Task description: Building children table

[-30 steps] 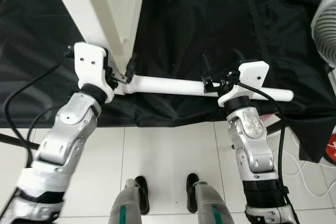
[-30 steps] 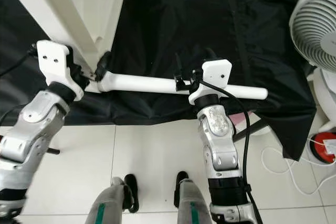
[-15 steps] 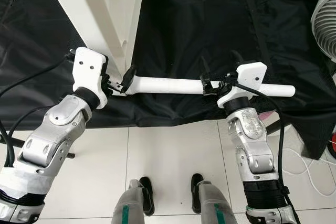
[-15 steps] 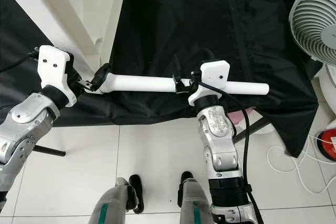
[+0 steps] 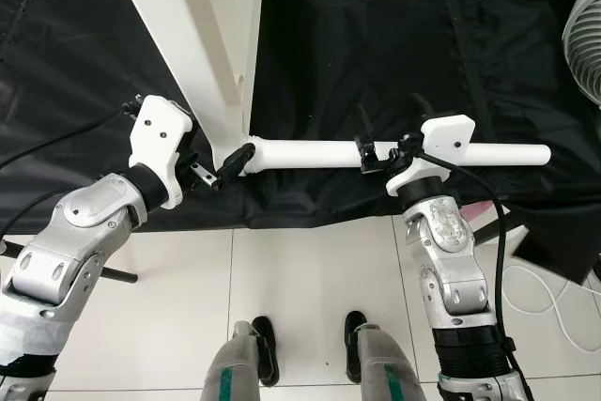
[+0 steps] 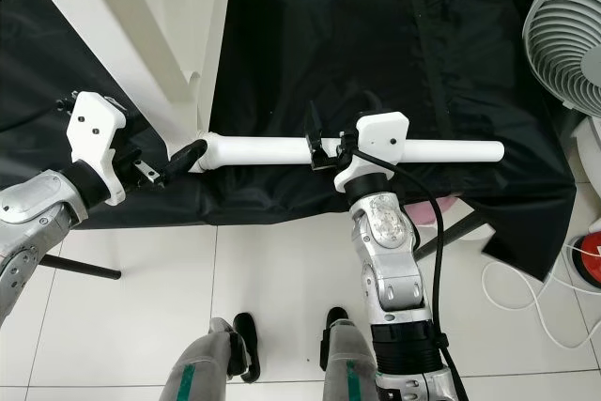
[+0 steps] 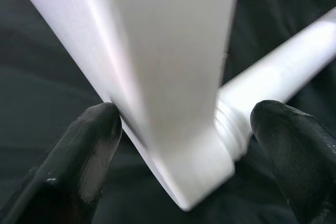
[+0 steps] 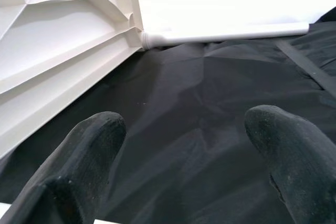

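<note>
Left gripper [image 5: 222, 172]: being held at the lower corner of the white table top [image 5: 192, 35], black fingers [image 7: 92, 148] spread wide to either side of that corner, one just touching its edge, nothing being clamped. Right gripper [image 5: 368, 152]: being held against the white table leg [image 5: 310, 153] near the middle of its length, fingers [image 8: 89, 150] being shown wide apart in the right wrist view, with only black cloth between them; whether the leg is being gripped cannot be told from the head views. White table leg: being presented as a long round tube lying level across the front of the scene, its threaded end meeting the corner of the table top just beside the left gripper, its far end reaching out past the right gripper. White table top: being seen standing on its edge, ribbed underside facing right, running away toward the upper left. Black cloth [image 5: 376, 35]: being used as a cover beneath both parts, draped over its front edge. White tiled floor [image 5: 300, 298]: lying below the cloth. White fan [image 6: 568, 16]: standing at the right edge.
</note>
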Robot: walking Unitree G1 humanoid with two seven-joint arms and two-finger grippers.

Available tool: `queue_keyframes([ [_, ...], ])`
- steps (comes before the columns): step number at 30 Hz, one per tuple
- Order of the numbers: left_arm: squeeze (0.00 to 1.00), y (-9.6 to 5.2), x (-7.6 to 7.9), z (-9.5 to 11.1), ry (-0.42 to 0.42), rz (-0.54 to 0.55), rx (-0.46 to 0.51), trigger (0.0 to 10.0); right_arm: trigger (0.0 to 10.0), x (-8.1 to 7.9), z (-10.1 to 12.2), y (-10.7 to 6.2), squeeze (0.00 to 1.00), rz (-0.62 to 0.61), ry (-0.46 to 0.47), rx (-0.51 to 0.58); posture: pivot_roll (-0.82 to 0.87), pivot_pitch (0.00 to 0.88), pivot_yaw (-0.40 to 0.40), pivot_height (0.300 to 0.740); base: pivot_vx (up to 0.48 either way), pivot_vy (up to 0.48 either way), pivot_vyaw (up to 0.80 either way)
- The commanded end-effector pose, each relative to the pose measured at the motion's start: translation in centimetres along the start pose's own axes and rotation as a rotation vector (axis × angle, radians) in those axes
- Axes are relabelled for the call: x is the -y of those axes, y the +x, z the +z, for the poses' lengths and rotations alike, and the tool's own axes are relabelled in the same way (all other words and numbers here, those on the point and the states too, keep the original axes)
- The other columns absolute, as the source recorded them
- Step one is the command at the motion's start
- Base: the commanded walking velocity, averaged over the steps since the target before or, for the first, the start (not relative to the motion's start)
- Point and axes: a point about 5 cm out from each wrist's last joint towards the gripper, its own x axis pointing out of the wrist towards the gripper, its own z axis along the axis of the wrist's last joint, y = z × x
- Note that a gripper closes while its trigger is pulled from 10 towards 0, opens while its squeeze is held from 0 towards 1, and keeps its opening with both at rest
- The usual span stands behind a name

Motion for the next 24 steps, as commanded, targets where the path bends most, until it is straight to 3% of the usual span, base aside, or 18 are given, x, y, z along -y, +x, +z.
queue_keyframes([
  [1,1.0,-0.6,0.0,0.1,-0.027,0.037,-0.012,10.0,10.0,-0.4,-0.2,-0.2,0.0,0.006,0.008,-0.006,-0.09,0.302,0.151,0.74,0.0,0.0,0.0],
  [2,0.85,-0.7,0.0,0.2,-0.023,0.036,-0.013,10.0,10.0,-0.5,-0.3,-0.1,0.0,0.008,0.012,-0.007,-0.09,0.302,0.151,0.74,0.0,0.0,0.0],
  [3,0.85,-0.7,0.1,0.2,-0.005,0.036,-0.021,10.0,10.0,-0.6,-0.3,-0.1,0.0,0.012,0.014,-0.007,-0.09,0.302,0.151,0.74,0.0,0.0,0.0],
  [4,0.0,-0.7,0.0,0.4,0.029,0.044,-0.027,10.0,10.0,-0.9,-0.3,0.0,0.0,0.02,0.018,-0.006,-0.07,0.302,0.147,0.74,0.0,0.0,0.0],
  [11,0.0,-1.3,-0.4,0.2,0.072,0.022,-0.068,10.0,10.0,-0.9,-0.2,0.0,0.0,0.019,0.018,-0.004,-0.07,0.304,0.15,0.74,0.0,0.0,0.0],
  [18,0.0,-3.2,0.0,-0.1,0.111,-0.004,-0.16,10.0,10.0,-0.8,-0.3,-0.1,0.0,0.018,0.02,-0.007,-0.06,0.3,0.143,0.74,0.0,0.0,0.0],
  [24,0.0,-4.0,0.2,0.1,0.112,-0.034,-0.173,10.0,10.0,-0.9,-0.4,0.2,0.0,0.026,0.023,-0.005,-0.04,0.294,0.131,0.74,0.0,0.0,0.0],
])
